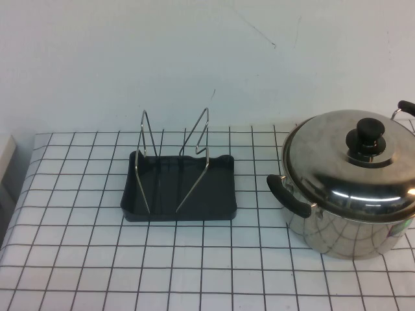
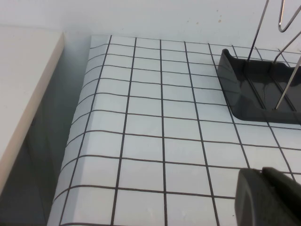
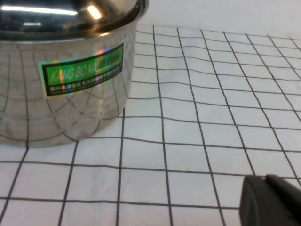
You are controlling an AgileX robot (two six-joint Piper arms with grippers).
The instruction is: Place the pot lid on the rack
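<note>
The pot lid (image 1: 337,155), shiny domed steel with a black knob (image 1: 368,133), sits on the steel pot (image 1: 350,233) at the right of the table. The rack (image 1: 178,188), a dark grey tray with two upright wire loops, stands mid-table; its corner shows in the left wrist view (image 2: 256,87). Neither gripper shows in the high view. My left gripper (image 2: 262,172) is shut and empty above the cloth, near the table's left edge, short of the rack. My right gripper (image 3: 264,179) is shut and empty above the cloth beside the pot (image 3: 61,80); the lid's rim (image 3: 94,19) shows above it.
A white checked cloth (image 1: 194,272) covers the table. A white wall stands behind. The table's left edge drops off beside a beige surface (image 2: 23,80). The pot's black side handle (image 1: 288,194) sticks out toward the rack.
</note>
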